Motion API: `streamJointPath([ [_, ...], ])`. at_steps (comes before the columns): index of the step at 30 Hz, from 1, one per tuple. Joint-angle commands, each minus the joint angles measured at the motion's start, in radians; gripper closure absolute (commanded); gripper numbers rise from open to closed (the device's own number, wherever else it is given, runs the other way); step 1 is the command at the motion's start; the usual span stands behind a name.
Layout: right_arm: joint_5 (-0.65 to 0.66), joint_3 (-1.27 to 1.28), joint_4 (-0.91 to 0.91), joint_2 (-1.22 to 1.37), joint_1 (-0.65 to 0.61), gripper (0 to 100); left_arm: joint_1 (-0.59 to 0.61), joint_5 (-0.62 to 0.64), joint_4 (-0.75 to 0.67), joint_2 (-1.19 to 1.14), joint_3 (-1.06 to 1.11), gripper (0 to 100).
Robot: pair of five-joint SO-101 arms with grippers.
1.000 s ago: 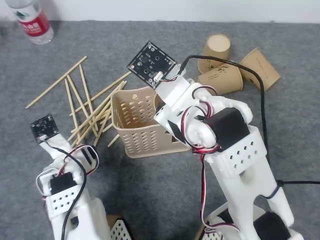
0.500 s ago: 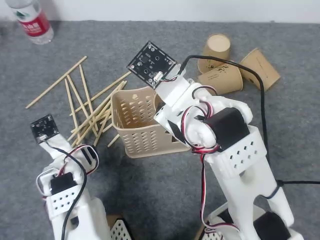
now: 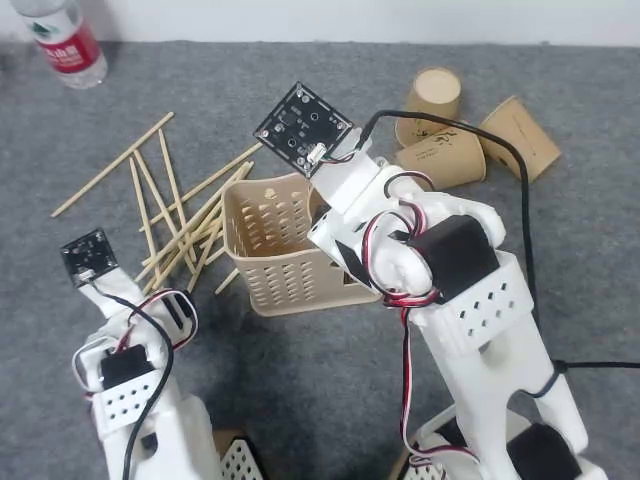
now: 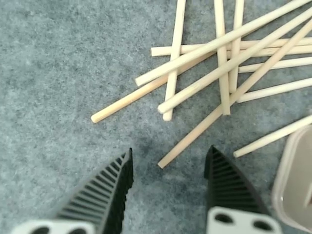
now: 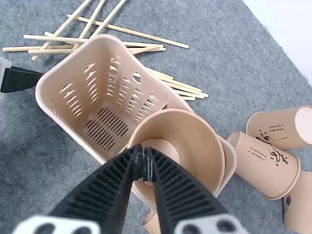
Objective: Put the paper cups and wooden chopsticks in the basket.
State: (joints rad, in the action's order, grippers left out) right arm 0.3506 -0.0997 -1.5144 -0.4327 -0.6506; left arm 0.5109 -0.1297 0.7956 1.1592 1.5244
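Basket [image 5: 63,105]: beige plastic, smooth, faint sheen.
Wooden chopsticks [image 4: 219,44]: bare pale wood, matt.
Paper cups [image 3: 440,160]: tan paper, matt.
Table covering [image 4: 58,73]: grey cloth, rough.

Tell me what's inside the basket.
The basket shows a bare slotted floor. The paper cup, pinched by the right gripper, covers one corner and hides what lies beneath.

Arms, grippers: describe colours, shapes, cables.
Left arm and right arm: white plastic shells, black servos, perforated plates. Red, black and white wires loop over the joints; a thick black cable runs off the right arm. Left gripper and right gripper: black, ribbed, tapered fingers.
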Motion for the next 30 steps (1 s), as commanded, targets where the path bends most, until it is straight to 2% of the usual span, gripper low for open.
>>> streamJointPath([
  [1, -0.003, -0.009, 0.005, -0.002, 0.001, 99.0, -0.005, 0.006, -0.020, 0.011, -0.005, 77],
  [12, -0.012, -0.005, -0.010, -0.005, -0.035, 99.0, -0.005, 0.006, -0.020, 0.011, -0.005, 77],
  [18, -0.014, 0.014, -0.140, -0.005, -0.113, 99.0, -0.005, 0.006, -0.020, 0.011, -0.005, 77],
  [25, -0.199, 0.014, -0.255, 0.001, -0.136, 99.0, -0.005, 0.006, -0.020, 0.011, -0.005, 77],
  [30, -0.347, 0.041, -0.275, -0.001, -0.116, 99.1, -0.005, 0.006, -0.020, 0.011, -0.005, 77],
])
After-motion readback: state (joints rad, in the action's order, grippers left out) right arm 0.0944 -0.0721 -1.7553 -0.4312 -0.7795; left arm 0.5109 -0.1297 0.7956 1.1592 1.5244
